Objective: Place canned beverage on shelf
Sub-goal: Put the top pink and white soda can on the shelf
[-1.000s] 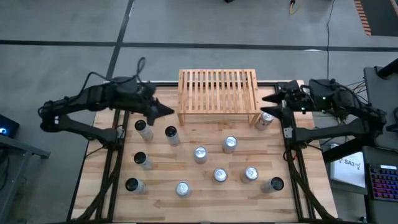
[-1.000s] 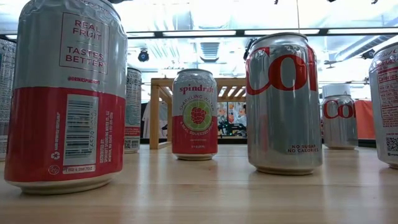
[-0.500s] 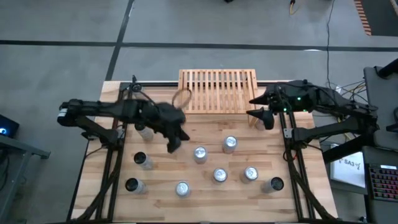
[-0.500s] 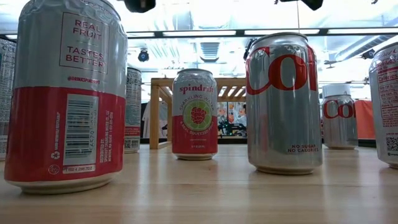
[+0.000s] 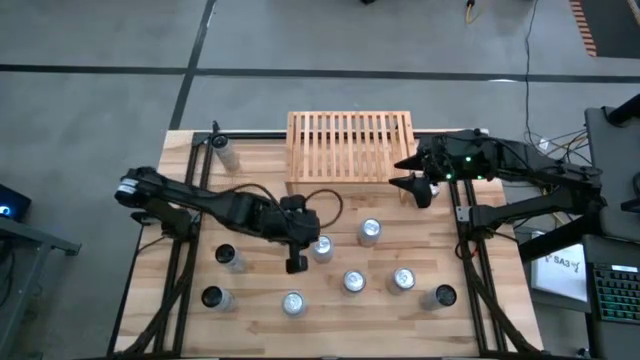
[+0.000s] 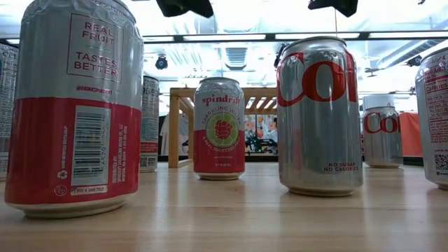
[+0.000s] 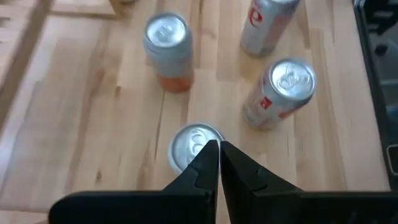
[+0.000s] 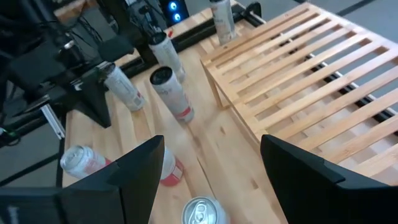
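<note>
Several beverage cans stand upright on the wooden table (image 5: 250, 330). The slatted wooden shelf (image 5: 350, 145) stands at the far edge, with nothing on its top. My left gripper (image 5: 308, 240) (image 7: 218, 155) is shut and hangs over the table's middle; in the left wrist view its tips sit over the top of a silver can (image 7: 189, 142) (image 5: 323, 247). The low view shows it (image 6: 183, 7) well above the cans. My right gripper (image 5: 412, 182) (image 8: 208, 177) is open beside the shelf's right end, with another can top (image 8: 202, 213) below it.
More cans stand ahead of the left gripper (image 7: 166, 37) (image 7: 283, 87), along the left side (image 5: 229, 258) (image 5: 213, 297), in the far left corner (image 5: 227, 152) and along the near edge (image 5: 292, 303) (image 5: 439, 296). My left arm lies across the table's left half.
My left gripper has swung from the shelf's left leg out toward the table's middle and near edge, sinking and rolling as it went, and stays shut. My right gripper has shifted slightly toward the table's left, still open. No can has moved.
</note>
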Robot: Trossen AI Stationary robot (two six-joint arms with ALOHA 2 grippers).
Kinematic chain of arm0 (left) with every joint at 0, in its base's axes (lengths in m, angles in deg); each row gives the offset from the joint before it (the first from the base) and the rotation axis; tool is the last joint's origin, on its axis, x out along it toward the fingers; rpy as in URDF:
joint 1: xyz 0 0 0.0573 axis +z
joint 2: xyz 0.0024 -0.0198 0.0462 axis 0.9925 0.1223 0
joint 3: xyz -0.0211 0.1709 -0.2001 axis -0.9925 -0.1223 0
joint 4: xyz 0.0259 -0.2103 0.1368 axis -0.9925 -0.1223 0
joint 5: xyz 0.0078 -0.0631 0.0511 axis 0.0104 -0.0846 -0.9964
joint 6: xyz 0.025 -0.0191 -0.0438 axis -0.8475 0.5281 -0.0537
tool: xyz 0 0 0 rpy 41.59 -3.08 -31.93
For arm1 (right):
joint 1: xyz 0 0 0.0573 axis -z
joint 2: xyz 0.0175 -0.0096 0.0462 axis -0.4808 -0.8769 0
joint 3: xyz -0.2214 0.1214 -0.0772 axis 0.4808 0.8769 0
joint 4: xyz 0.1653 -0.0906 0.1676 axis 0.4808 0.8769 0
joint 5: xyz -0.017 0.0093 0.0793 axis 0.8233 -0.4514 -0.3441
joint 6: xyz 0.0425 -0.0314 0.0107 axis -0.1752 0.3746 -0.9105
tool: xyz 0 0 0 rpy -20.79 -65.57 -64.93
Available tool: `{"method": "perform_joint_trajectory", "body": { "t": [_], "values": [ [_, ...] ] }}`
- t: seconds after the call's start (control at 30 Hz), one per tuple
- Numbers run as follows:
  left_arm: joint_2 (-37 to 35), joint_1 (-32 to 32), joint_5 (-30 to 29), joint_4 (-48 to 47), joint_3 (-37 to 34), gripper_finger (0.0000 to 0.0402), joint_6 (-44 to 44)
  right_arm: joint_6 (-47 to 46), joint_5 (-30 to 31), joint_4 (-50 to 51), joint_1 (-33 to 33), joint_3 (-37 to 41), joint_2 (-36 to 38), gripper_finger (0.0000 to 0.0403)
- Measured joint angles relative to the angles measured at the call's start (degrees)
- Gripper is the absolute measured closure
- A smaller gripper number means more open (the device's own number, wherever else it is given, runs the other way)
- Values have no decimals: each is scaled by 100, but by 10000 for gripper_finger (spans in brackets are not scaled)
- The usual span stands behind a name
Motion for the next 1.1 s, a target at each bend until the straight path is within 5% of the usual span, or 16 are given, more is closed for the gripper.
{"method": "perform_joint_trajectory", "body": {
  "t": [0.53, 1.1],
  "values": [
    [309, -178, 155, 259, 0, 387, 344, -240, -423, -90, -2, 0, -707, 142],
    [424, -176, -507, 386, 0, 121, 360, -488, -481, -59, -535, 0, 48, 142]
  ]
}}
